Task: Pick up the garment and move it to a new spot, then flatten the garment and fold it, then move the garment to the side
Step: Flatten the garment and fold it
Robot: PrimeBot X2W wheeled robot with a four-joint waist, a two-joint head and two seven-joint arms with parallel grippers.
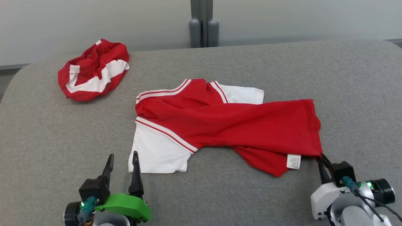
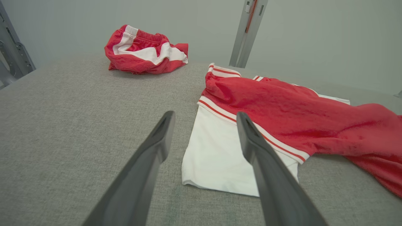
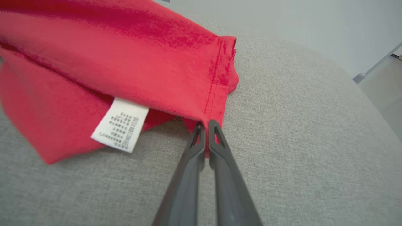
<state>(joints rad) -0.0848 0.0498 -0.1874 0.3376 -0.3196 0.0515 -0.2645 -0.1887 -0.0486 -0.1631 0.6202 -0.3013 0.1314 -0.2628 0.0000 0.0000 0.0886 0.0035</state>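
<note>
A red shirt with white sleeves (image 1: pixel 226 122) lies in the middle of the big grey cloth table (image 1: pixel 345 78). It is not flat. The red part is twisted and has many wrinkles. The neck end points to 9 o'clock and the bottom edge points to 3 o'clock. One white short sleeve (image 1: pixel 157 153) sticks out at 7 o'clock, and the other peeks out at 12 o'clock. Thin red and white stripes run where the sleeves meet the red part.

A small white tag with tiny print (image 1: pixel 293 161) hangs from the shirt at 5 o'clock.

The right gripper (image 1: pixel 322 156) sits at 4 o'clock from the shirt. Its two dark fingers are squeezed tight together. They pinch the very corner of the red bottom edge, and in the right wrist view the red cloth sits between the tips.

The left gripper (image 1: pixel 122 154) sits at 7 o'clock from the shirt. Its two dark fingers stand far apart and hold nothing. The tips are just beside the near white sleeve. I cannot tell if one tip touches it.

A crumpled red and white bundle of cloth (image 1: pixel 94 70) lies at 10 o'clock, well apart from the shirt, near the back edge of the table. A grey post (image 1: pixel 204 25) stands behind the table at 12 o'clock.
</note>
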